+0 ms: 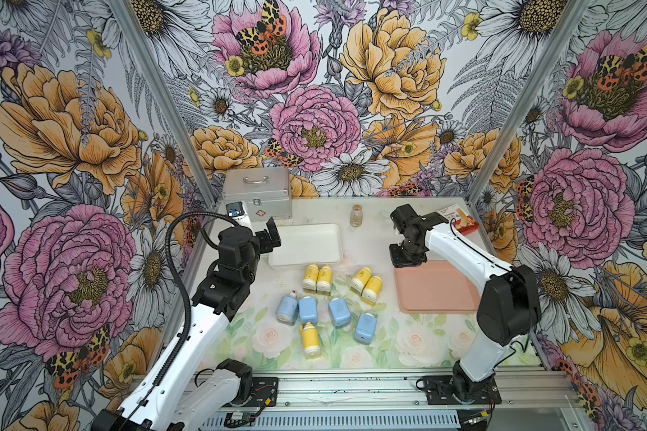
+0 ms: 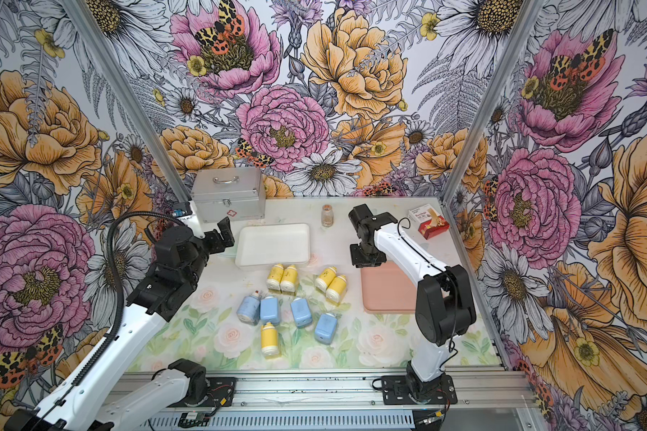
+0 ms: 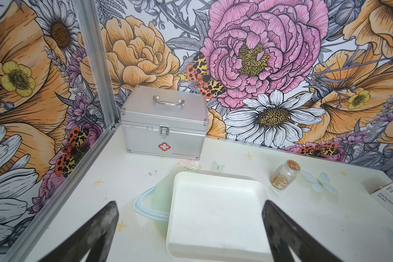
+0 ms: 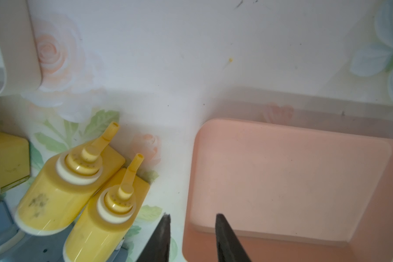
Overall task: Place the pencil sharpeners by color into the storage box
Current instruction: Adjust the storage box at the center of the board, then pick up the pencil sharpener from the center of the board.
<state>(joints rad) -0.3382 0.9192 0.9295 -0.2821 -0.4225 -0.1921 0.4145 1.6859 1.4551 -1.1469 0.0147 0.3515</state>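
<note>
Rail (image 1: 352, 392) nearest, then the lone yellow sharpener (image 1: 310, 339) just past it. All nine pencil sharpeners (image 1: 340, 311) lie loose on the table (image 1: 389, 347) between white tray (image 1: 303, 226) and pink tray (image 1: 437, 291). Both trays are empty, so nothing looks sorted and all is left to do. The left gripper (image 3: 190, 211) is spread wide and empty, by the white tray. The right gripper (image 4: 192, 217) is narrowly apart and empty, over the pink tray's corner. Only the top views show all nine. Right wrist view catches two yellow sharpeners (image 4: 61, 192) close up. Left wrist view shows none, but shows the metal case (image 3: 163, 127) latched.
</note>
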